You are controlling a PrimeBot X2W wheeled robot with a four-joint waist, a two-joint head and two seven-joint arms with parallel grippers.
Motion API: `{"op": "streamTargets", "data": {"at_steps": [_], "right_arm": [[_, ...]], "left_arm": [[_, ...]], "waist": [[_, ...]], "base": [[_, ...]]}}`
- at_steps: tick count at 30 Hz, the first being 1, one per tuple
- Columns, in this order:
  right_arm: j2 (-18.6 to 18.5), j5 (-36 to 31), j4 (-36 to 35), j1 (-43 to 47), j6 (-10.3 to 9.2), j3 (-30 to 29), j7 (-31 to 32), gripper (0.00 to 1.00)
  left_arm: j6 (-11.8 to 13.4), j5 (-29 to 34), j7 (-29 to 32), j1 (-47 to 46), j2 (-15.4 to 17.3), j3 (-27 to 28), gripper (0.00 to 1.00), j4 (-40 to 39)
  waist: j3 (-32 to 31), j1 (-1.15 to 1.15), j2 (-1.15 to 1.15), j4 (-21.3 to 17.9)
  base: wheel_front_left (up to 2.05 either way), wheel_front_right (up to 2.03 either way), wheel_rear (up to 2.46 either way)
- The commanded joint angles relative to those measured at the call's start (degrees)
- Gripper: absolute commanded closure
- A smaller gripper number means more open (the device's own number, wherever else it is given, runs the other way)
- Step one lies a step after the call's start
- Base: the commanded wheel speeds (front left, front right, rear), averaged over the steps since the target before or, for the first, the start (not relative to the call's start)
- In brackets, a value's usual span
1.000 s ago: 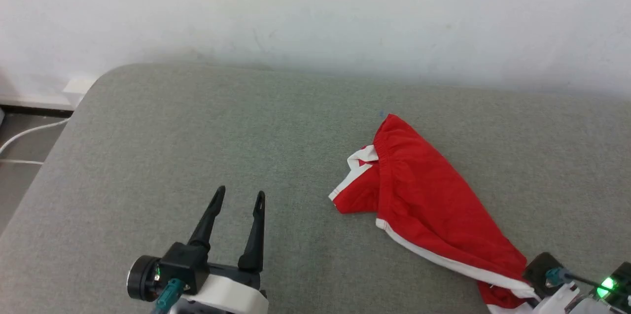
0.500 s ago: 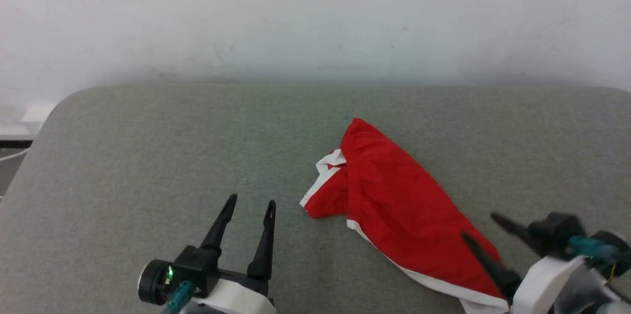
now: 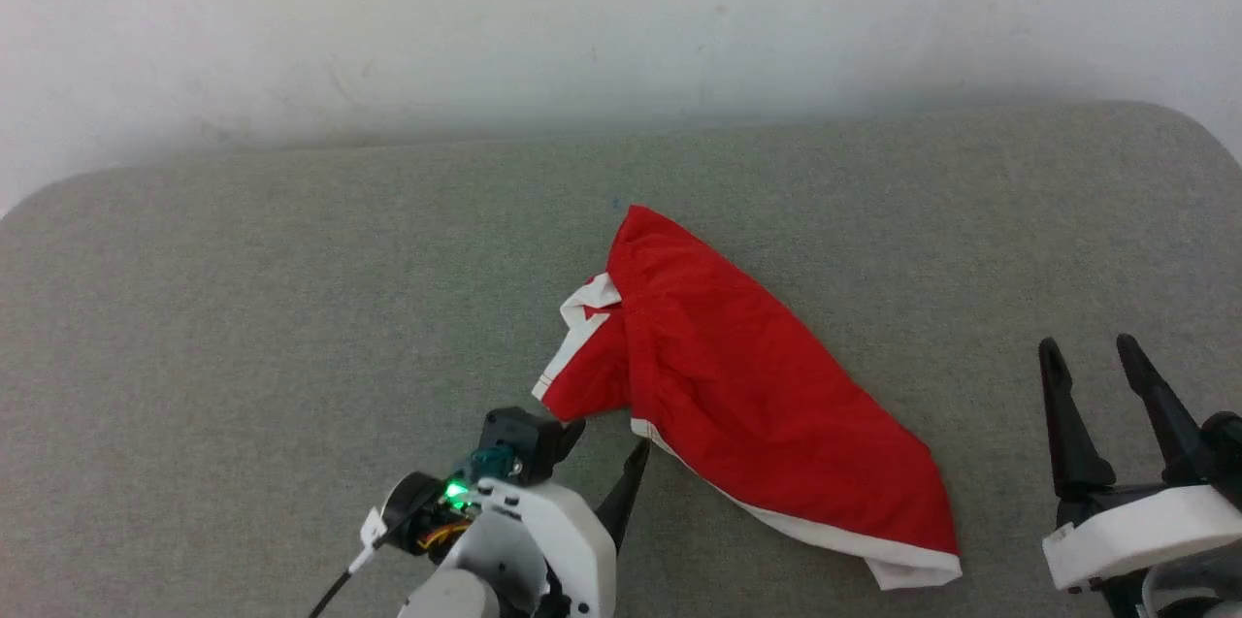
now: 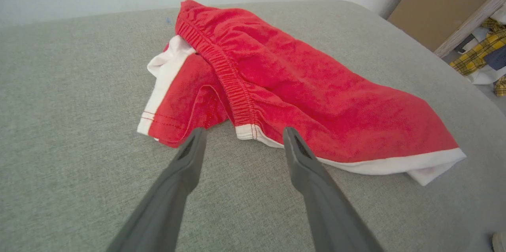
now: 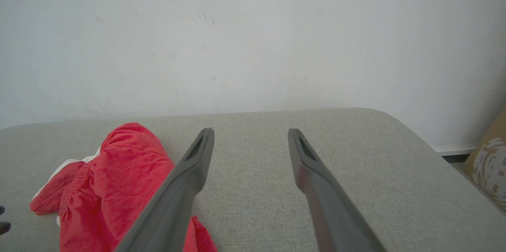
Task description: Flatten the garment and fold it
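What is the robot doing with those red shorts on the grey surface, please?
The red shorts lie crumpled on the grey padded surface, not yet flattened or folded. The left gripper is open and sits right at the shorts' near edge, gripping nothing. The right gripper, also open, hovers off to the right, clear of the cloth.

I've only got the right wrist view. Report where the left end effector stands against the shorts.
Observer: The left end effector is open, its fingertips at the near edge of the shorts, either side of the waistband end, gripping nothing.
Operator: Confirm whether my right finger touches the cloth.
Observer: It doesn't. The head view shows the right end effector open, with bare grey surface between it and the white-banded corner.
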Motion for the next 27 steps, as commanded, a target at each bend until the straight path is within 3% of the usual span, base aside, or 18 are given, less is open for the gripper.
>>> {"op": "streamTargets", "data": {"at_steps": [1, 8, 19, 20, 21, 27], "right_arm": [[0.57, -0.72, -0.03, -0.23, -0.06, -0.05, -0.51, 0.0], [2.36, -2.73, 1.0, -1.38, -0.06, 0.23, -2.12, 0.0], [3.44, -3.88, 3.69, -2.85, -0.06, 0.9, -4.35, 0.0], [3.52, -3.97, 3.91, -2.97, -0.06, 0.9, -4.49, 0.0], [3.59, -4.06, 4.15, -3.09, -0.06, 0.9, -4.6, 0.0], [3.85, -4.61, 5.28, -3.05, -0.06, 0.87, -4.71, 0.0]], "left_arm": [[-0.45, -0.3, 2.51, -1.89, 0.37, -0.48, 0.0, 0.47], [0.72, -1.93, 12.47, -7.1, 0.48, -0.25, 0.0, 1.83], [2.49, -1.11, 17.85, -11.67, 0.74, -1.13, 0.01, 5.09], [2.3, -1.1, 18.7, -11.64, 0.89, -1.58, 0.59, 5.42], [2.06, -1.25, 19.35, -11.51, 1.0, -1.96, 0.97, 5.57], [2.7, -2.22, 16.44, -8.91, 1.62, -1.33, 1.0, 2.55]], "waist": [[2.24, -0.01, 0.0, -2.2], [5.55, -0.01, 0.0, -4.43], [8.6, -0.01, 0.0, -5.5], [8.67, -0.01, 0.0, -5.44], [8.67, -0.01, 0.0, -5.33], [6.99, -0.01, 0.0, -3.55]], "base": [[0.0, 0.0, 0.0], [0.0, 0.0, 0.0], [0.0, 0.0, 0.0], [0.0, 0.0, 0.0], [0.0, 0.0, 0.0], [0.0, 0.0, 0.0]]}}
